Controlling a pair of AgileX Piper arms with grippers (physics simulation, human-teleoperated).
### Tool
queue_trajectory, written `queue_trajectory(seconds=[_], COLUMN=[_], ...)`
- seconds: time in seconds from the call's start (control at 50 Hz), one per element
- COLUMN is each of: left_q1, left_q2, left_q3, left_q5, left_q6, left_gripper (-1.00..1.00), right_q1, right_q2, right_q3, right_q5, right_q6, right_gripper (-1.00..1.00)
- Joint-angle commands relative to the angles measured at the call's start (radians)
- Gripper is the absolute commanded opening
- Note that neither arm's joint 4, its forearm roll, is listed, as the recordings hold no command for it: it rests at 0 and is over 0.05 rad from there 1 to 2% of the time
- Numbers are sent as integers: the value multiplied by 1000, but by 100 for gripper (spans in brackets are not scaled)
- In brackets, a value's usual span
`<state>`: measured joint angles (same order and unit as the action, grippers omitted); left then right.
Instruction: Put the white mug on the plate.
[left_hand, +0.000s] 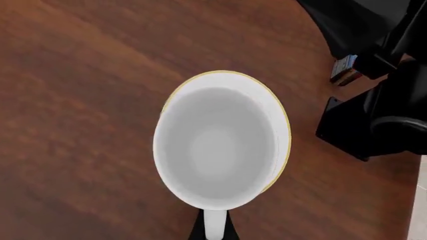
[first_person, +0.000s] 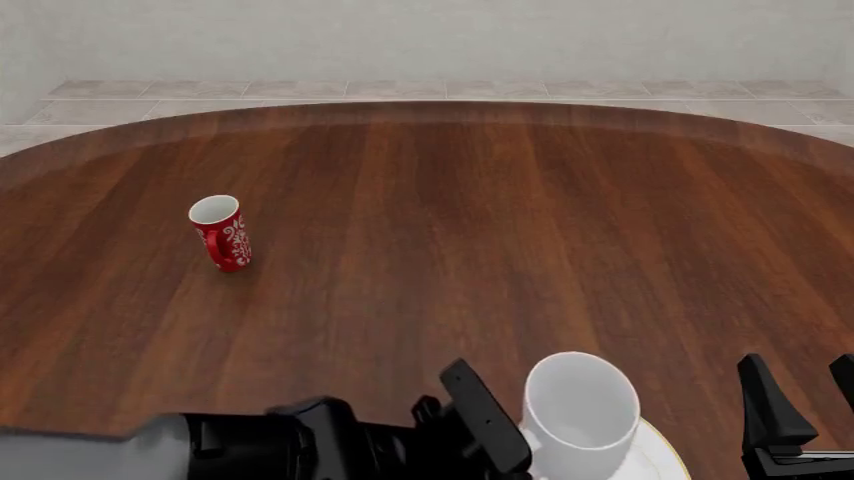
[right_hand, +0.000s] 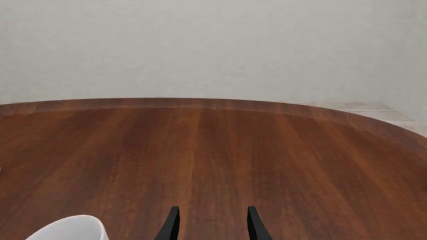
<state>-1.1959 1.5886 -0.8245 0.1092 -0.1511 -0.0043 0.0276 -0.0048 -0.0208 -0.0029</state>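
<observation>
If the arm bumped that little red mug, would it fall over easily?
Probably. The red mug looks tall and narrow and stands upright, so a nudge near the rim would likely tip it. On its side it could roll across the smooth wooden table. It appears to be ceramic, so stiff and perhaps breakable.
</observation>
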Motion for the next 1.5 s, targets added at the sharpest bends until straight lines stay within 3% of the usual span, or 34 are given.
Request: queue_trajectory(seconds=[0.02, 0.92, 0.94, 1.5], left_q1=[-10, -27, -27, -24], left_q2=[38, 107, 104, 95], left_q3=[-10, -19, -18, -17], left_q5=[-25, -82, -86, -85], left_q6=[3, 17, 19, 31], left_gripper=[-100, -100, 100, 100], right_q1=[0, 0, 0, 0], right_q2=[0, 0, 0, 0], right_q3=[0, 0, 0, 0], right_q5=[0, 0, 0, 0], right_q6=[0, 0, 0, 0], right_gripper=[100, 100, 100, 100])
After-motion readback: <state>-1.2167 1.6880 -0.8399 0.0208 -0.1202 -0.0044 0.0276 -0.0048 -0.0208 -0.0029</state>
